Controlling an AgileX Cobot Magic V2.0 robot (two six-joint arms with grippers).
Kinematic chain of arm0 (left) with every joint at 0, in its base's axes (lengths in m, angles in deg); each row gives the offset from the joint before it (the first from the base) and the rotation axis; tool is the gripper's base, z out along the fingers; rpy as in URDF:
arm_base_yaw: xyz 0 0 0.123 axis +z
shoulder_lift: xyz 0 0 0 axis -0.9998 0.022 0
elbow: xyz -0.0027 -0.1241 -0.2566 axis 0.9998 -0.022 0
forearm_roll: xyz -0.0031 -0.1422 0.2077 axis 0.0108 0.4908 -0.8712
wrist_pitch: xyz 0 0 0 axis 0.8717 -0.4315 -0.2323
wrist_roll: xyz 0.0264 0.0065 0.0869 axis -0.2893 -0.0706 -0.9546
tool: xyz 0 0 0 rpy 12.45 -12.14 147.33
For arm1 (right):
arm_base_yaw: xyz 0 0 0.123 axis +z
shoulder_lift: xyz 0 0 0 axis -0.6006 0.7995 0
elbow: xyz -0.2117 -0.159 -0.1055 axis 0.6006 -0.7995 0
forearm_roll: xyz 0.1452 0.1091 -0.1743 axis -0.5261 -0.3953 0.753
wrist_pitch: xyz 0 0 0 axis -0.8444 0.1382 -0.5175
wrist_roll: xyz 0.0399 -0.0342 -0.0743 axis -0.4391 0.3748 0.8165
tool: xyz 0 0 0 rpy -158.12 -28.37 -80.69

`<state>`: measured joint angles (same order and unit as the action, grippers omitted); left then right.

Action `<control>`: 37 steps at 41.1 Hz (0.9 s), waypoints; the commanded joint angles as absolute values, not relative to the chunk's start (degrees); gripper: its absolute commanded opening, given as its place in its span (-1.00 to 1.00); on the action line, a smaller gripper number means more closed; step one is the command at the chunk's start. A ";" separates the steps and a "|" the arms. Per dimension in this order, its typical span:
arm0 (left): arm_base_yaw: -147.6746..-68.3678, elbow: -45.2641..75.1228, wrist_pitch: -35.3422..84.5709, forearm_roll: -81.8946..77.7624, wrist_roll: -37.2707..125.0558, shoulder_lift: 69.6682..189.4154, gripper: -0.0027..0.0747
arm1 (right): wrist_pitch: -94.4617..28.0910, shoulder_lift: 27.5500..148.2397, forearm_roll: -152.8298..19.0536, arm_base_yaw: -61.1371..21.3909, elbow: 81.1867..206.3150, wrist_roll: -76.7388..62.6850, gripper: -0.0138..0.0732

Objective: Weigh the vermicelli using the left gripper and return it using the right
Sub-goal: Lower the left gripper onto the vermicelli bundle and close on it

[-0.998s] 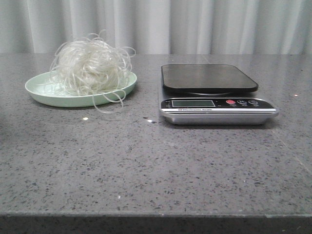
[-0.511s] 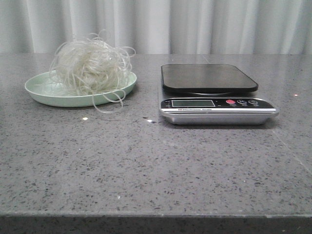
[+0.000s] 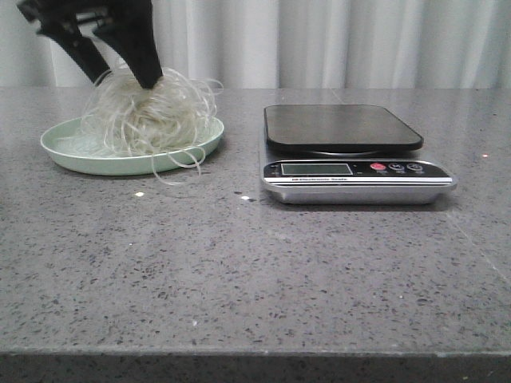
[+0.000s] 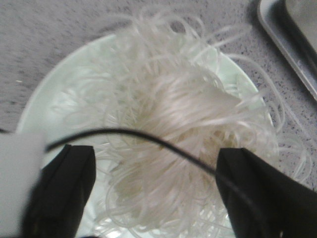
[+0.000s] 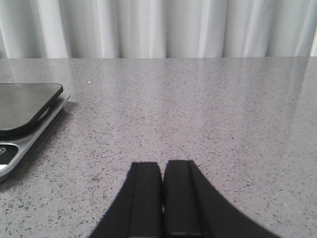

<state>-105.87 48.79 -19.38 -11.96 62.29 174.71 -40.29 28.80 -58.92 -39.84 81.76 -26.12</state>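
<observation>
Two left fingers (image 4: 64, 183) straddle the vermicelli (image 4: 173, 148) nest, spread wide.

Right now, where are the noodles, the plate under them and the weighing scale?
vermicelli (image 3: 148, 116): front view, middle of the nest.
pale green plate (image 3: 72, 152): front view, bare left rim.
kitchen scale (image 3: 343, 126): front view, dark weighing platform.

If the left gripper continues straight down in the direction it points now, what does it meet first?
Most likely the vermicelli: the left gripper is open, its fingers on either side of the nest. Below lies the pale green plate. The front view suggests the fingertips already reach the top strands.
</observation>
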 commanded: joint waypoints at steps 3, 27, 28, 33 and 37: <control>-106.22 50.84 -17.94 -7.96 61.29 174.42 0.50 | -44.66 28.00 -59.01 -40.08 82.19 -26.17 -0.33; -106.22 50.84 -21.16 -7.72 61.29 176.93 -0.56 | -44.66 28.00 -59.01 -40.08 82.19 -26.17 -0.33; -106.22 50.84 -21.16 -7.72 61.29 176.93 -0.55 | -44.66 28.00 -59.01 -40.08 82.19 -26.17 -0.33; -106.22 51.79 -21.20 -7.72 61.29 176.59 -0.55 | -44.66 28.00 -59.01 -40.08 82.19 -26.17 -0.33; -106.22 54.09 -21.42 -7.43 61.55 176.31 -0.56 | -44.66 28.00 -59.01 -40.08 82.19 -26.17 -0.33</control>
